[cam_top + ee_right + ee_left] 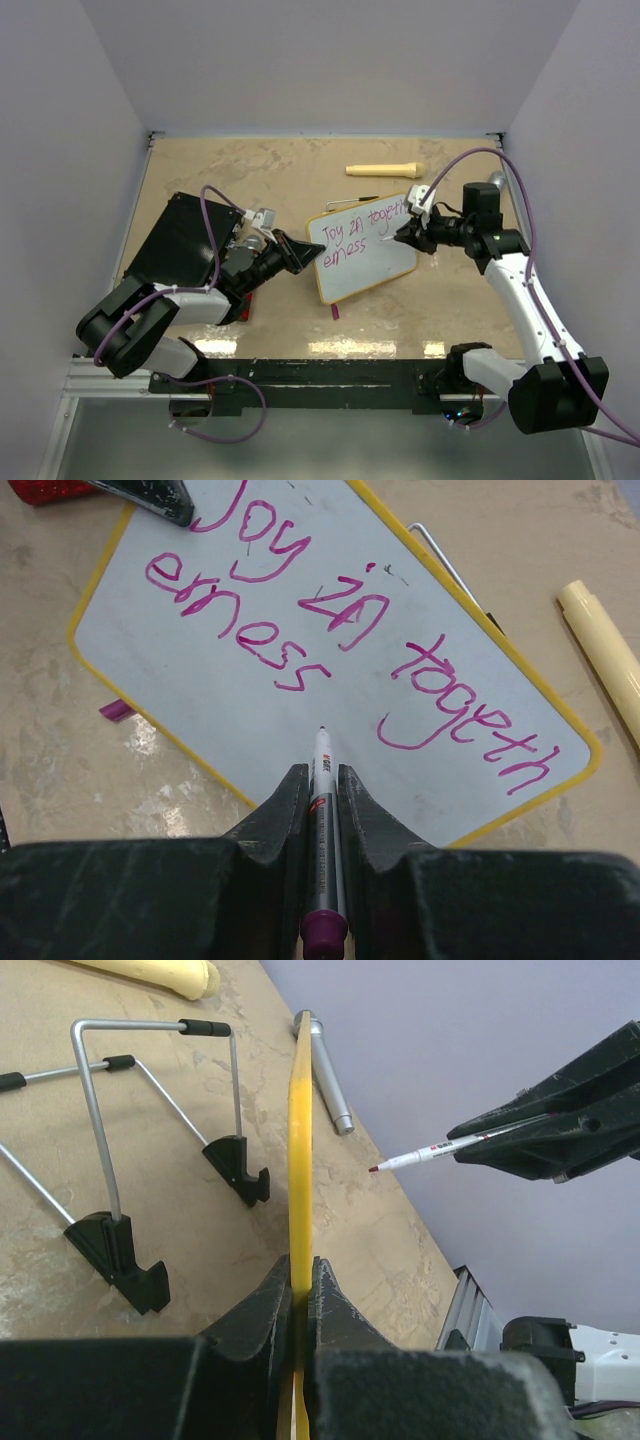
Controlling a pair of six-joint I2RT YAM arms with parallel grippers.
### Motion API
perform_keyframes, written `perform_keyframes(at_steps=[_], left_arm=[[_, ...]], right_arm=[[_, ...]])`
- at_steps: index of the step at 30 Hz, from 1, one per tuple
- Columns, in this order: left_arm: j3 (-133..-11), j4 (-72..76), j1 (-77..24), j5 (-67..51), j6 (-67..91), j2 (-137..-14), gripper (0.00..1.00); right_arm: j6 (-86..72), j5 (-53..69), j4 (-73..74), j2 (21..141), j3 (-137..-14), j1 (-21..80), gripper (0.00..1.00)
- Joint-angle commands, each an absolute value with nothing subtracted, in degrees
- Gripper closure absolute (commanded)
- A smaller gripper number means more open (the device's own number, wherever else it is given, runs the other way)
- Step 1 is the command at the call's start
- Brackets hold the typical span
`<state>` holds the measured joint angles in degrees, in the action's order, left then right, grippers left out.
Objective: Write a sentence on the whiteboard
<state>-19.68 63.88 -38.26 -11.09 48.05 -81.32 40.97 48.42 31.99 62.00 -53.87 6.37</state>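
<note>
Beige table, frame centre: left gripper pinches the whiteboard by its rim, right gripper clamps a marker just clear of the sentence; pen pressure could tip the board and smear ink.

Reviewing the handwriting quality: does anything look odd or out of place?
The sentence on the whiteboard has a scribbled-over "in" and splits "togetherness" across two lines. A magenta piece lies loose by the board's edge.

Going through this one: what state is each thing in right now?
whiteboard, tilted up, gripped at its rim
sentence, reads "Joy in togeth / erness"
marker, uncapped, tip off the board
left pincer, shut on the whiteboard
right pincer, shut on the marker
wire stand, empty
</note>
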Motion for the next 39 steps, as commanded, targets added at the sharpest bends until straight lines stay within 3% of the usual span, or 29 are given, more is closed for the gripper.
perform_keyframes(at_steps=[1,39], left_arm=[[-19.34,69.61,-38.06,-11.25,48.96,-80.16,1.0],[-17.58,67.94,-38.85,-9.14,48.6,-77.78,1.0]], right_arm=[[38.41,47.1,27.34,62.4,-53.35,6.5,1.0],[42.54,51.94,32.61,61.7,-54.4,6.59,1.0]])
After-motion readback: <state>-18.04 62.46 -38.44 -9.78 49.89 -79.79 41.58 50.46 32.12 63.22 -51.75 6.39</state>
